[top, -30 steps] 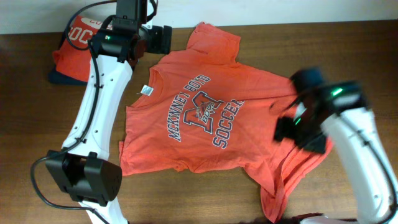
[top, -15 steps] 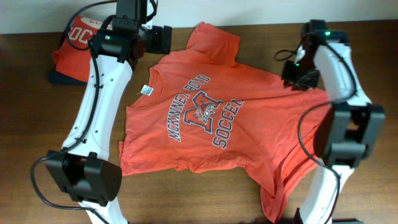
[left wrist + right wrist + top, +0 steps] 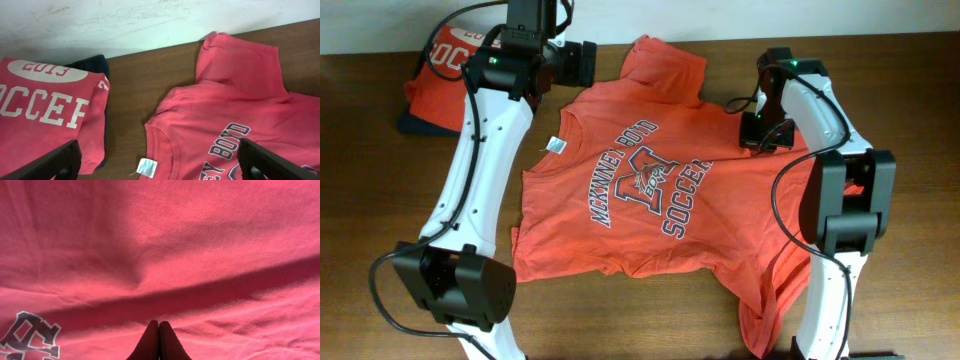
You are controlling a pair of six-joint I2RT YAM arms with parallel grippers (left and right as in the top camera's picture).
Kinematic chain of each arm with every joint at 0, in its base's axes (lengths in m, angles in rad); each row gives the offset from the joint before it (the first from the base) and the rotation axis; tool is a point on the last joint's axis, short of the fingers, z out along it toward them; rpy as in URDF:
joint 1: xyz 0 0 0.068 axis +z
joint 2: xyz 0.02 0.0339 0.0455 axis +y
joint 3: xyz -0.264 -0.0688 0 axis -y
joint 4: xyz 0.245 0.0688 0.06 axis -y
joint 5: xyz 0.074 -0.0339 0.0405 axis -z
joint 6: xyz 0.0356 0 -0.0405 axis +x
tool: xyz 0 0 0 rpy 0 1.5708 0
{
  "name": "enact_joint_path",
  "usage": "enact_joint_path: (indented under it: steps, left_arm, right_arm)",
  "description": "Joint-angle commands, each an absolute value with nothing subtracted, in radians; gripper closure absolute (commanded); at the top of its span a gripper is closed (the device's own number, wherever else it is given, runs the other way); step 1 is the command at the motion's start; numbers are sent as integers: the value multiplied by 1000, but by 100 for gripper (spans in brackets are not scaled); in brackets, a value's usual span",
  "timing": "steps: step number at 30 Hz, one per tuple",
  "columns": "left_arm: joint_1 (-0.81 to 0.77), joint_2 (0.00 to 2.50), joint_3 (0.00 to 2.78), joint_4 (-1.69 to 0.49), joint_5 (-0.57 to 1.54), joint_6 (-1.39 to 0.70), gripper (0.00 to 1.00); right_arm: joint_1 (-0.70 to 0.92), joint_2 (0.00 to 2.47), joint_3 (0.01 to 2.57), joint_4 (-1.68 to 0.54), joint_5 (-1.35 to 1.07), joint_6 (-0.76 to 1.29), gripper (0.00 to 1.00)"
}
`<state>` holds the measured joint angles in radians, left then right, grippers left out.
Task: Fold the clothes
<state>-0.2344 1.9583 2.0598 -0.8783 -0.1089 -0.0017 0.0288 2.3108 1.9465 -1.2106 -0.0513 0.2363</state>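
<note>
Robotics lab bench (test station, likely): wooden table [image 3: 360, 200], plain white wall [image 3: 150, 20], left arm [image 3: 485, 140], right arm [image 3: 825, 110].

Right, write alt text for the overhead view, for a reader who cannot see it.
An orange SOCCER T-shirt lies spread face up on a table. The right pincer is shut over the shirt's far side; the left pincer is open by the collar, near a folded shirt at the far left.

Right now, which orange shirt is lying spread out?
The middle shirt, sleeves out, with navy lettering. The other shirt, at the back left corner, is folded and shows white lettering.
</note>
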Motion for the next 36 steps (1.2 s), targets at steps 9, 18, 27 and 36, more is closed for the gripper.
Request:
enact_joint_path:
  steps: [9, 18, 27, 36]
  left_arm:
    - [-233, 1964, 2059, -877, -109, -12, 1]
    - [-233, 1964, 2059, -877, -109, -12, 1]
    - [-233, 1964, 2059, -877, -109, -11, 1]
    - [-233, 1964, 2059, -877, -109, -12, 1]
  right_arm:
    - [23, 2359, 1921, -1231, 21, 339, 96]
    - [17, 2380, 1921, -1225, 23, 366, 61]
    - [17, 2379, 1936, -1230, -7, 358, 53]
    - [17, 2379, 1936, -1200, -6, 379, 89]
